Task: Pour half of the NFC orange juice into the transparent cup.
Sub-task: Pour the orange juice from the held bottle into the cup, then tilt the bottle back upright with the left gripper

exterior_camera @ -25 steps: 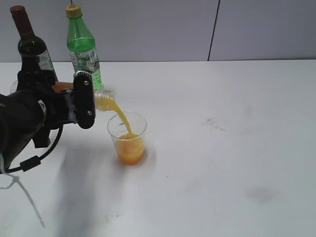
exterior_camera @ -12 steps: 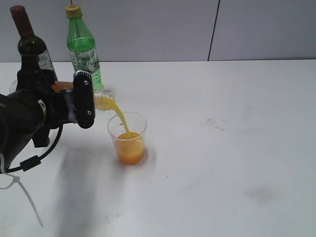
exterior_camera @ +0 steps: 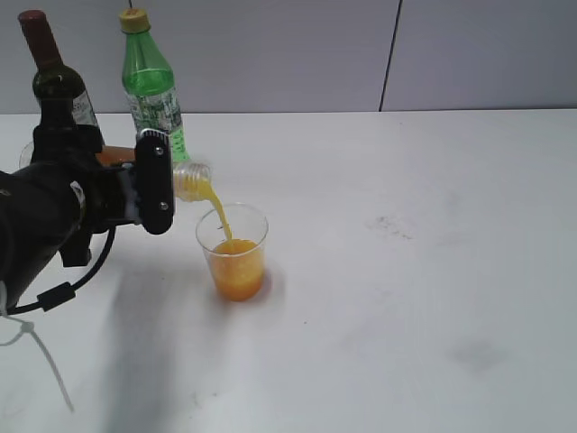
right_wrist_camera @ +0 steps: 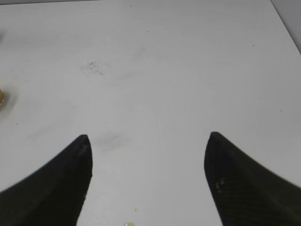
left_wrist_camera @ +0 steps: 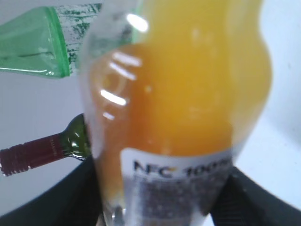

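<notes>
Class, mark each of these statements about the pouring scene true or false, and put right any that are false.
1. Juice is streaming from the NFC orange juice bottle into the transparent cup. True.
2. The left hand holds the juice bottle upright. False: the bottle is tipped over, its mouth pointing down toward the cup.
3. The right hand grips the cup. False: it is open over bare table, holding nothing.
4. A green bottle with a yellow cap stands behind the pouring bottle. True.
5. The wine bottle lies on its side. False: it stands upright.
</notes>
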### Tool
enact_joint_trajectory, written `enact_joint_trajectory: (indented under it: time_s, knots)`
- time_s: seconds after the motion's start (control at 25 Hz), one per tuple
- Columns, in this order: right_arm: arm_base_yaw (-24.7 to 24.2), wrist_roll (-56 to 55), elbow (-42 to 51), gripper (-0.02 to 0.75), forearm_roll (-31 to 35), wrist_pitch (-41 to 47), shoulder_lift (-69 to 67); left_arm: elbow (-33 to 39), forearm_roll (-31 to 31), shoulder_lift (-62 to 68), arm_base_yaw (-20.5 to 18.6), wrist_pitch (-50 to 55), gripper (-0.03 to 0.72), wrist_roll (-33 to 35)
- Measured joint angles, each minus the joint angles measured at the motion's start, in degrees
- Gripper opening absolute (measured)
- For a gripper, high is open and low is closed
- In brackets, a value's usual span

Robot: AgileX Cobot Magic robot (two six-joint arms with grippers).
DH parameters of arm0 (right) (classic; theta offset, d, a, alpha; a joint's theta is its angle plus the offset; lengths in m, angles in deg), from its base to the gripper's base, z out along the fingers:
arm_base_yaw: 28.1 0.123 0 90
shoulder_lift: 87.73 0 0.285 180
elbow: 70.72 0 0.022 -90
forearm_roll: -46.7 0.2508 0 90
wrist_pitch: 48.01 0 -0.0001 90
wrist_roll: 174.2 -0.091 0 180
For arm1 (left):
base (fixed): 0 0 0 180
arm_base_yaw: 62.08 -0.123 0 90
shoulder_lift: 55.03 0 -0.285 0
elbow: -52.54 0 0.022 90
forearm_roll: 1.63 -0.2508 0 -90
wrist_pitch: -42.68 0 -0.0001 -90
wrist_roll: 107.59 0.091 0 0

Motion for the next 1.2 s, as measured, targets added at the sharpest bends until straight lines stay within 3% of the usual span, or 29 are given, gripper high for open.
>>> enact_joint_trajectory:
  time_s: [0.52,0.88,1.08,1.2]
  knots:
    - [0.0,-0.06,0.0,0.572,0.0,0.0,0.0,-0.06,-0.37,0.0,0.0,-2.37,0.478,-1.06]
    - [0.0,-0.01,0.0,0.572,0.0,0.0,0.0,-0.06,-1.09,-3.4,-0.9,-12.74,0.478,-22.84]
    - [0.0,0.0,0.0,0.572,0.0,0.0,0.0,-0.06,-2.0,-6.4,-5.84,-22.49,0.478,-35.17]
    - [0.0,0.0,0.0,0.572,0.0,0.0,0.0,-0.31,-2.1,-7.97,-11.01,-28.5,0.478,-42.69]
